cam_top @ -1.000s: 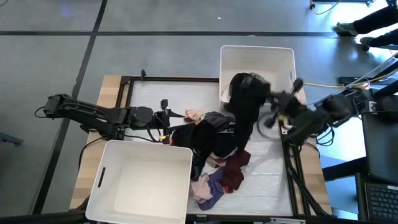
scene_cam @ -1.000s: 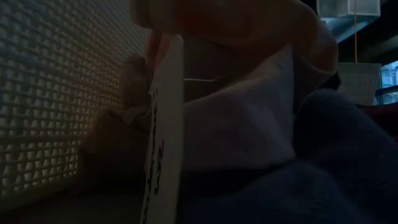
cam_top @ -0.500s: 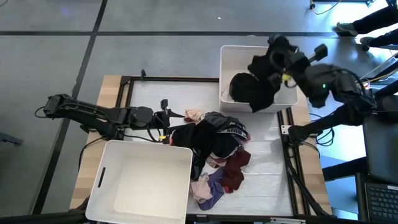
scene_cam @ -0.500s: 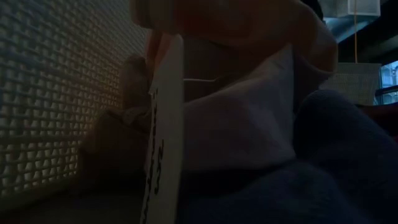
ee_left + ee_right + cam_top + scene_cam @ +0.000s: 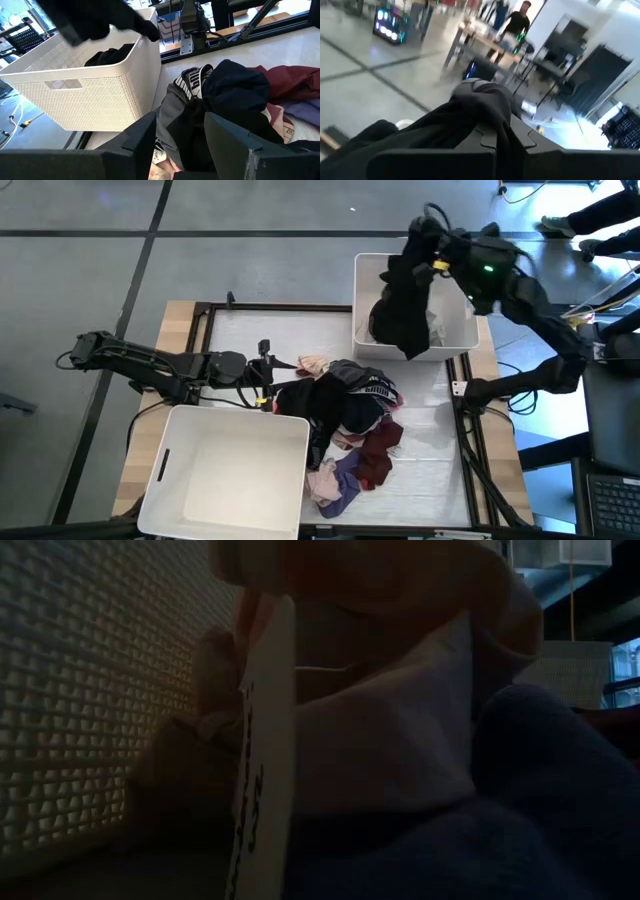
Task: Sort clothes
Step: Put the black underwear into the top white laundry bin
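Observation:
A pile of clothes (image 5: 350, 415), black, grey, maroon, pink and purple, lies at the table's middle; it also shows in the left wrist view (image 5: 235, 95). My right gripper (image 5: 432, 258) is raised over the far white bin (image 5: 362, 300) and is shut on a black garment (image 5: 405, 310). My left gripper (image 5: 266, 373) is open at the pile's left edge, with a dark grey garment (image 5: 175, 125) lying just ahead of its fingers (image 5: 145, 137). In the low view, pale pink cloth (image 5: 380, 720) shows in the middle of the picture. My right gripper holds the black garment by a bunched fold (image 5: 482, 100) that drapes over the fingers and hides the place of contact. The garment hangs slack below the gripper, and its lower end (image 5: 400, 340) reaches down into the far bin.
A second white bin (image 5: 225, 475) stands at the table's near left, and its textured wall (image 5: 90, 690) shows in the low view. A dark frame (image 5: 205, 315) edges the work mat. A person's feet (image 5: 560, 225) show beyond the far right corner.
My right gripper has swung up from beside the far bin's right wall toward the table's far edge, then a little left. It stays shut on the black garment. The garment, earlier stretched from the pile up to the bin, is lifted clear of the pile and now hangs over the bin.

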`<act>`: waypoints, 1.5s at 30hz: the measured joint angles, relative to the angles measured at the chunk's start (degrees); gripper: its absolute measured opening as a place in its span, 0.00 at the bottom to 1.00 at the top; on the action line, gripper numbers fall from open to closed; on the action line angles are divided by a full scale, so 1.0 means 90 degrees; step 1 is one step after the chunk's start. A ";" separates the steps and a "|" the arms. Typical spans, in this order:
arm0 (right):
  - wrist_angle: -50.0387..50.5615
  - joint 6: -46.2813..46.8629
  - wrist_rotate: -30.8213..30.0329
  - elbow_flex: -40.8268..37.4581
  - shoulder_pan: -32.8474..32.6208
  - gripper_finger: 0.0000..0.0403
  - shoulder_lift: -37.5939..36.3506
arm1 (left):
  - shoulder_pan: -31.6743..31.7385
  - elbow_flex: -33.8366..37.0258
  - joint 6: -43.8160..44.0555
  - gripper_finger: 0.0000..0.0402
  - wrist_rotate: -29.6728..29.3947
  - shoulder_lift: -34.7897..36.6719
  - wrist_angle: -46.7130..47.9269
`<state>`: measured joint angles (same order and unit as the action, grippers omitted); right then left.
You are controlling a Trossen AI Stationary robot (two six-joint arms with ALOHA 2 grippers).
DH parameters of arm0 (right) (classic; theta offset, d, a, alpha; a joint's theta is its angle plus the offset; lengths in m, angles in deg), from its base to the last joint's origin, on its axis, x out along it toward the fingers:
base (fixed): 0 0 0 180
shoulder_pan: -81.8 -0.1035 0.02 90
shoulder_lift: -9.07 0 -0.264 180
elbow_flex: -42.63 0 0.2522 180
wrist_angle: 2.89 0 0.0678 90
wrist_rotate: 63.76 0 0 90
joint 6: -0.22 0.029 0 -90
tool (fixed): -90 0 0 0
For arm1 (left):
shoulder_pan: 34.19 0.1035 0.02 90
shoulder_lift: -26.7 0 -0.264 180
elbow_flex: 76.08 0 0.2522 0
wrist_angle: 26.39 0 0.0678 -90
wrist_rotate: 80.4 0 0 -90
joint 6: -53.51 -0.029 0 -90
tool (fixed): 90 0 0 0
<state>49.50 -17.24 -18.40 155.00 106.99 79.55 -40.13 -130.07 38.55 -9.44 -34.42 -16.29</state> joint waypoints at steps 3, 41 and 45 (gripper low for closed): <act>0.0053 0.0320 0.0593 -0.0461 0.0396 0.03 0.0150 | 0.0000 0.0000 -0.0007 0.40 -0.0001 0.0002 -0.0001; 0.2109 0.2553 0.2916 -0.1346 0.0682 0.63 0.1389 | -0.0002 0.0000 -0.0044 0.40 0.0000 0.0001 0.0047; 0.2439 0.2657 0.3004 -0.0762 0.0179 0.64 0.1339 | 0.0000 0.0000 -0.0044 0.40 0.0000 0.0001 0.0042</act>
<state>71.45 6.68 8.64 148.14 108.60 91.60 -40.13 -130.07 38.16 -9.44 -34.41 -15.92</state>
